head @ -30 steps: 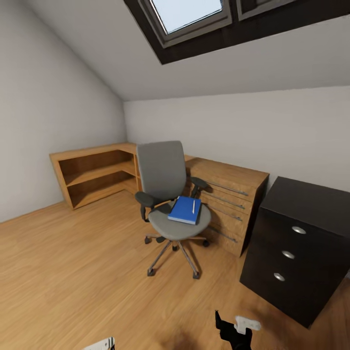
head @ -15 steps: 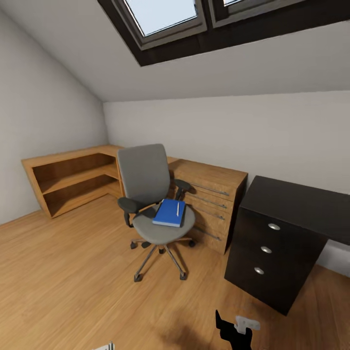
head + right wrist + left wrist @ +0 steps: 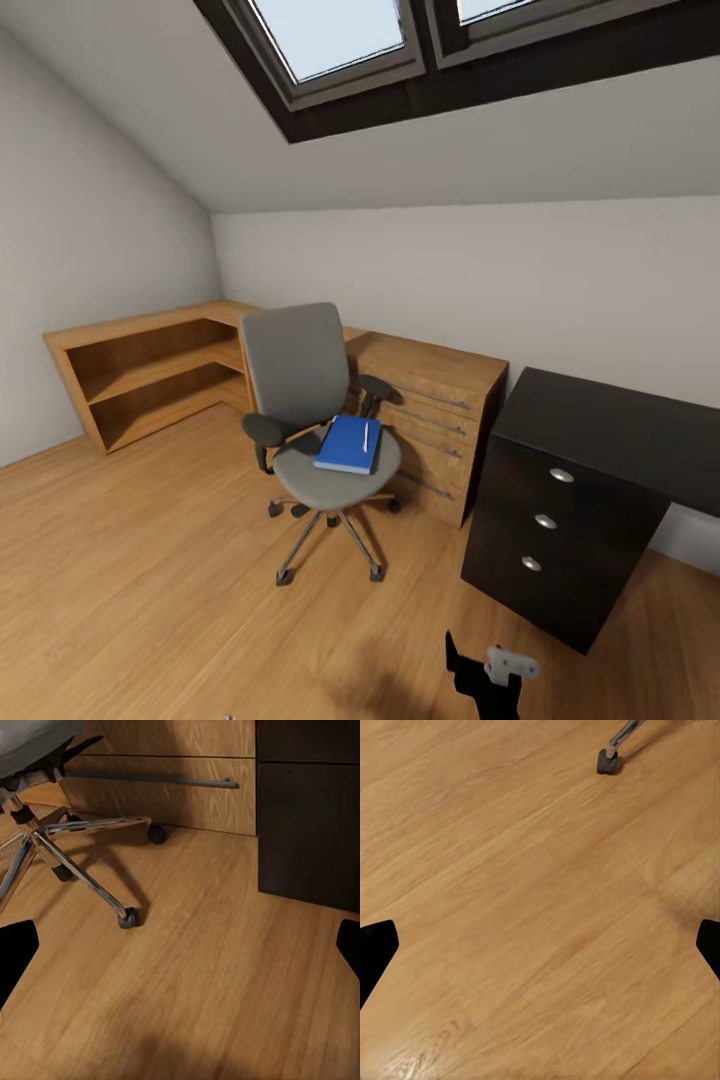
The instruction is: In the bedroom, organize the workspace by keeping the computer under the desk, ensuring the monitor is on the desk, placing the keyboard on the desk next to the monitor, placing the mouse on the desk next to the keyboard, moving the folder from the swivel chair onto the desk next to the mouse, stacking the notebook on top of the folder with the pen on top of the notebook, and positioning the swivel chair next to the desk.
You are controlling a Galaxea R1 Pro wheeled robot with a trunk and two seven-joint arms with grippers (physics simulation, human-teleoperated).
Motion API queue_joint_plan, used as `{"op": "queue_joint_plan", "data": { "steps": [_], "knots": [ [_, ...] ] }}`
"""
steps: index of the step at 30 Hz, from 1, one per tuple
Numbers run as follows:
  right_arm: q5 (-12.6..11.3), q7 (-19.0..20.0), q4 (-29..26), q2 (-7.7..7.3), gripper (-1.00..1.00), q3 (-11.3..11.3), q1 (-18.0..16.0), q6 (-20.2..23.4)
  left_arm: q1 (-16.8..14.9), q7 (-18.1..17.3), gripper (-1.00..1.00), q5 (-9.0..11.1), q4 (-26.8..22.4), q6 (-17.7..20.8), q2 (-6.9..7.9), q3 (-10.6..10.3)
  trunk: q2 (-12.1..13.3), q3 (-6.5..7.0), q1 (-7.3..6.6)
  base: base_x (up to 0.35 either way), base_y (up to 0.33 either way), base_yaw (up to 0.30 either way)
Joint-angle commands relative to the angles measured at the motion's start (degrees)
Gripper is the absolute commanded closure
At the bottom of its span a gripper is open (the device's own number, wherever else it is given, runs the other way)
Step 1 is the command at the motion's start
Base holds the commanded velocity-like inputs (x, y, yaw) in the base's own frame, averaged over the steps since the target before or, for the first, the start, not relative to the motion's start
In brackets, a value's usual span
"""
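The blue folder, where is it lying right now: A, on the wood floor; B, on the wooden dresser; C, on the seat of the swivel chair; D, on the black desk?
C: the blue folder lies flat on the grey seat of the swivel chair, with the pen on top.

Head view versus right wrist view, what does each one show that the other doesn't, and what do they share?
Head view alone: the swivel chair's grey seat and back, the blue folder lying on the seat with the white pen on top, the skylight windows, the wooden shelf unit and the desk's glossy black top and its drawers' three silver knobs.

Right wrist view alone: the right gripper's two dark fingertips at the picture's edges, spread wide apart.

Both: the chair's chrome base and casters, the wooden dresser with bar handles, the desk's dark drawer unit, and the wood floor.
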Motion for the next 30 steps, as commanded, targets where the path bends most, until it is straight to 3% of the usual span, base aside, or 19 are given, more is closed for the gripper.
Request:
{"op": "queue_joint_plan", "data": {
  "steps": [1, 20, 30],
  "knots": [
    [-0.6, 0.6, 0.1, 0.03, -1.0, -0.2, 0.0, -0.3, 0.0, 0.4, -1.0, 0.6, -0.1, -0.3, 0.08, -0.3, 0.4, 0.14, -0.23, 0.0, 0.0, 0.0],
    [-0.6, 0.4, 0.2, 0.1, -1.0, -0.2, 0.0, -0.6, 0.0, 0.5, -1.0, 0.6, 0.1, -0.4, 0.13, -0.3, 8.0, 3.55, -4.4, -0.003, 0.0, 0.0],
    [-0.6, 0.3, 0.2, -0.1, -1.0, -0.2, 0.0, -0.7, 0.0, 0.6, -1.0, 0.7, 0.1, -0.4, 0.16, -0.2, 12.0, 5.35, -6.6, -0.256, 0.0, 0.0]
  ]
}}
